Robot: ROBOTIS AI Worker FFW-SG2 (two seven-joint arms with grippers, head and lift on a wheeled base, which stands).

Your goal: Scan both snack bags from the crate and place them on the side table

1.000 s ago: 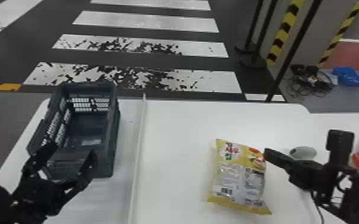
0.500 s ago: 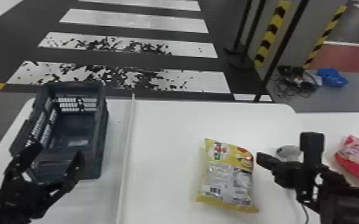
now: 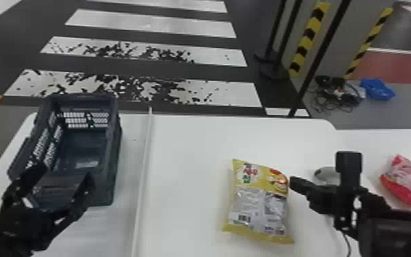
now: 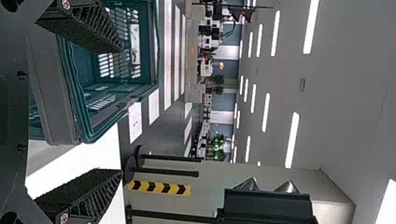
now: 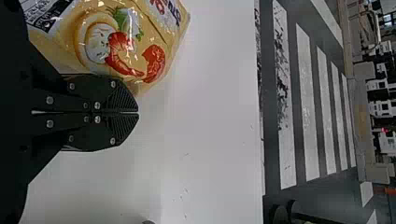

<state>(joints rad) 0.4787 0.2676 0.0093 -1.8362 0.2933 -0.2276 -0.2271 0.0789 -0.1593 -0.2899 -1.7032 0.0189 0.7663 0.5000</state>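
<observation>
Yellow snack bag on desk; right pincer close by, pressed together. Left pincer spread by crate. Pink bag on side table. Likely second bag's turn: spread right pincer, grip.

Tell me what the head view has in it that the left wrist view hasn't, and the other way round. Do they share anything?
Head view: the yellow snack bag, the pink-and-red snack bag and a blue bundle on the floor.

Left wrist view: long ceiling lights and some green plants far off.

Both: the crate, the left tool with its fingers apart, the white table, white floor stripes and yellow-and-black striping.
</observation>
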